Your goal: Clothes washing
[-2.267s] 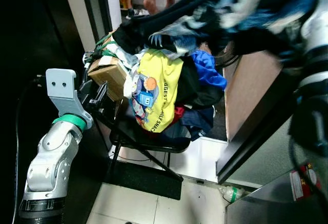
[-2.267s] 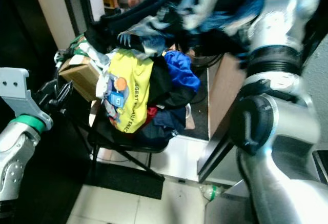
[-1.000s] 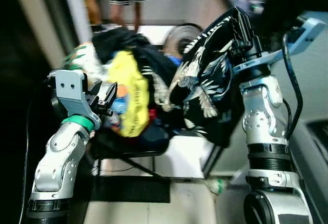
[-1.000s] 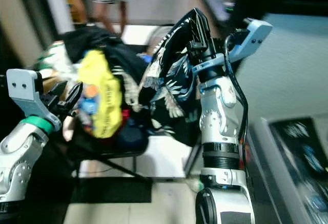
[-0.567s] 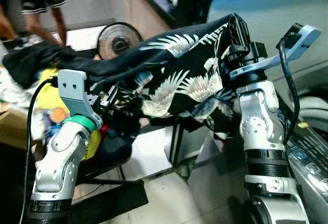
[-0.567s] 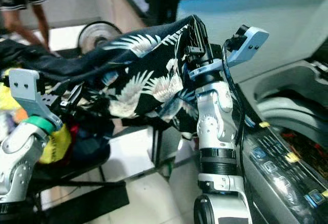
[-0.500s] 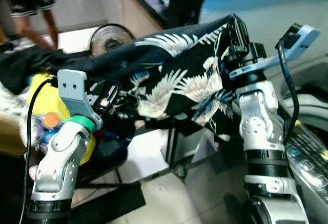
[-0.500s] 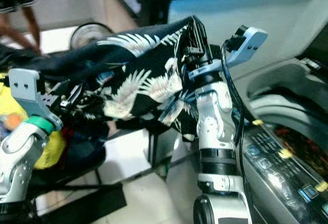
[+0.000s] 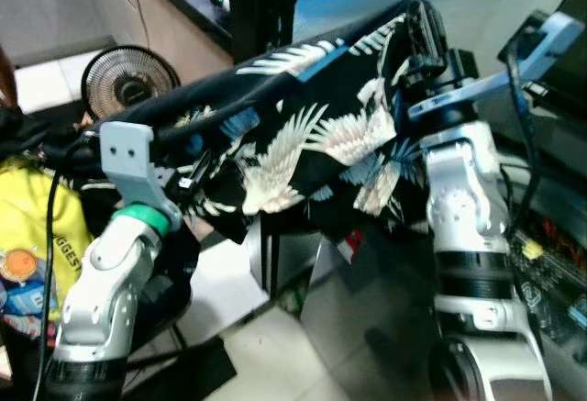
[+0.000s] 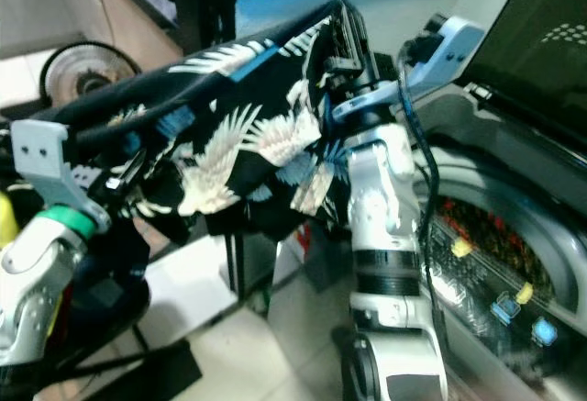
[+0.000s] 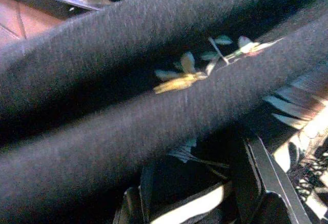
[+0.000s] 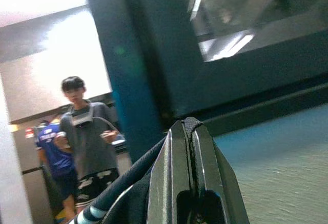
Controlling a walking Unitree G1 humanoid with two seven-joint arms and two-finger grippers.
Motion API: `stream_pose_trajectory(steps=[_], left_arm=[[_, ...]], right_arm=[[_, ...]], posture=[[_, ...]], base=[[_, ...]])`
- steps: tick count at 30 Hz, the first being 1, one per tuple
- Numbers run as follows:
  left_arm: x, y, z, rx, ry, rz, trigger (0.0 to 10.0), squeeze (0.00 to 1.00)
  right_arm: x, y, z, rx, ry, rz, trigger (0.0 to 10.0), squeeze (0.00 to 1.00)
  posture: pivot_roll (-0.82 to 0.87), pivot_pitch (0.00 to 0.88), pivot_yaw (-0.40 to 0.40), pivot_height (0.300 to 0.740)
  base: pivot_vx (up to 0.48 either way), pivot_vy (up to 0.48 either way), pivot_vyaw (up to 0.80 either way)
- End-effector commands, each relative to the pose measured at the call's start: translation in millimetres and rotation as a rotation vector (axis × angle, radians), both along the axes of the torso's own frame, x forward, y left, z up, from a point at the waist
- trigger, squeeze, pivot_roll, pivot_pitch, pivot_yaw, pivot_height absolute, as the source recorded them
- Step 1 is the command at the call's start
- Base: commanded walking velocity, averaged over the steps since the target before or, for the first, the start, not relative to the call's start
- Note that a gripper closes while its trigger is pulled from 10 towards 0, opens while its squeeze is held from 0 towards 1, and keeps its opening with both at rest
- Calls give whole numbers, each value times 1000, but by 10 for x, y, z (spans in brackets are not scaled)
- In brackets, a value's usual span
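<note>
A Unitree G1 holds a black shirt [image 9: 303, 135] printed with white cranes and blue leaves aloft beside a washing machine [image 10: 500, 263]. The right end effector [image 9: 424, 29] is raised to the top of the head views, its two black fingers [image 12: 187, 167] pressed together on a dark edge of the shirt, which runs out from between the tips in the right wrist view. From that pinch the shirt stretches across and down toward the left end effector [image 9: 188, 188], draping over it so that most of its fingers are covered. In the left wrist view two thick dark folds of the shirt lie across the frame and only blurred stubs of the black fingers [image 11: 264, 175] show beneath them; whether they are spread or pressed together cannot be told, nor whether they grip the cloth.

The lower hem hangs loose below the right end effector, beside the silver right forearm. The machine sits below and outward of that arm, its lid [image 10: 541, 61] raised and cut off by the frame edge, its panel blurred. Beyond the left end effector a yellow garment [image 9: 37, 236] is half out of frame, and a small fan [image 9: 128, 75] stands behind the shirt. The right wrist view catches a person [image 12: 87, 131] standing far off, softly focused.
</note>
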State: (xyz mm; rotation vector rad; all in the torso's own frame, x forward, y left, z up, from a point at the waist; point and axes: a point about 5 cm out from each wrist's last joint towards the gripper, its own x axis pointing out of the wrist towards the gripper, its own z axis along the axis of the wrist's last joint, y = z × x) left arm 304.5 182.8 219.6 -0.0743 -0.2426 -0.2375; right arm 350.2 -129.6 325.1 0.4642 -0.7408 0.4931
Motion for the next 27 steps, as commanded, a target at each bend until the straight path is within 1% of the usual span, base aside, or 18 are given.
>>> stream_pose_trajectory(steps=[1, 4, 19, 20, 22, 25, 27], left_arm=[[-23, 19, 12, 7, -7, 8, 10000, 0], [-23, 28, 16, 5, -12, 17, 10000, 0], [-21, 59, 32, -2, -22, 31, 10000, 0], [-18, 61, 36, -4, -24, 32, 10000, 0], [-18, 61, 36, -4, -24, 32, 10000, 0], [-24, 56, 32, -8, -28, 37, 10000, 0], [-29, 57, 30, -10, -28, 38, 10000, 0]], right_arm=[[-14, -5, 54, 10, -18, 2, 10000, 0], [-16, 4, 59, 8, -16, 7, 10000, 0], [1, 4, 84, 14, -16, 12, 10000, 0], [5, 16, 123, 14, -25, 16, 10000, 0], [5, 16, 123, 14, -25, 16, 10000, 0], [25, 66, 244, 5, -51, 29, 10000, 0], [28, 77, 260, 2, -53, 32, 10000, 0]], posture=[[92, 2, 24, 740], [97, 0, 11, 740], [98, 0, 7, 740], [100, 0, 4, 740], [100, 0, 4, 740], [104, 0, -4, 740], [104, 0, -4, 740]], base=[[0, 0, -800], [0, 0, -800], [0, 0, -800], [0, 0, -800], [0, 0, -800], [0, 0, -800], [0, 0, -800]])
